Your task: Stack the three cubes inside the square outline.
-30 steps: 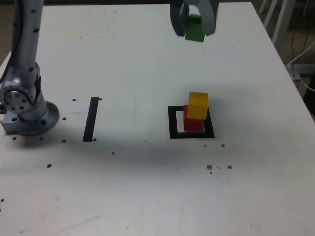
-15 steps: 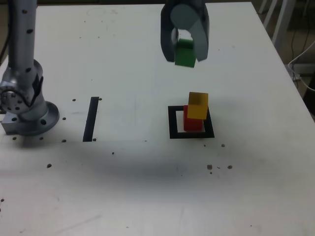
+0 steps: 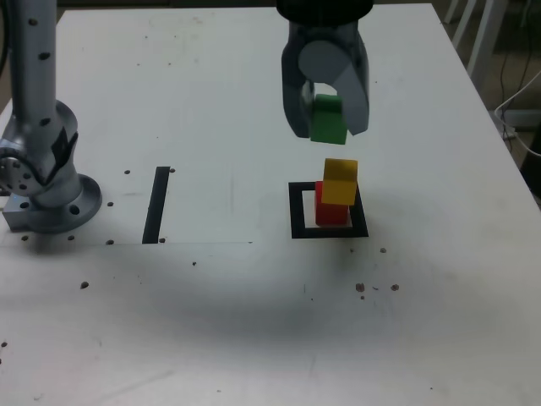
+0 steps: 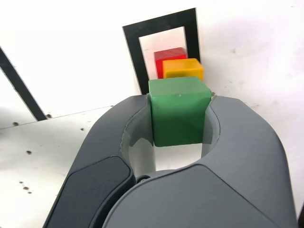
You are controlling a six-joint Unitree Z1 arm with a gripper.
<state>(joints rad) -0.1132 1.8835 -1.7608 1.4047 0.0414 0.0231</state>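
Observation:
My gripper (image 3: 328, 125) (image 4: 179, 114) is shut on the green cube (image 3: 328, 120) (image 4: 179, 110) and holds it in the air. It hangs a little above and just behind the stack. Below, the yellow cube (image 3: 340, 181) (image 4: 183, 69) rests on the red cube (image 3: 330, 211) (image 4: 169, 55), shifted slightly toward the exterior view's right. Both stand inside the black square outline (image 3: 297, 211) (image 4: 133, 52) on the white table.
A straight black strip (image 3: 156, 205) (image 4: 16, 83) lies at the exterior view's left of the outline. The arm's grey base (image 3: 46, 182) stands at the far left. Small dark specks dot the table (image 3: 254, 321). The table's right edge and chair legs (image 3: 482, 34) show beyond.
The gripper has carried the green cube from the table's far side toward the front and lower, ending close above the yellow-on-red stack. The stack has not moved.

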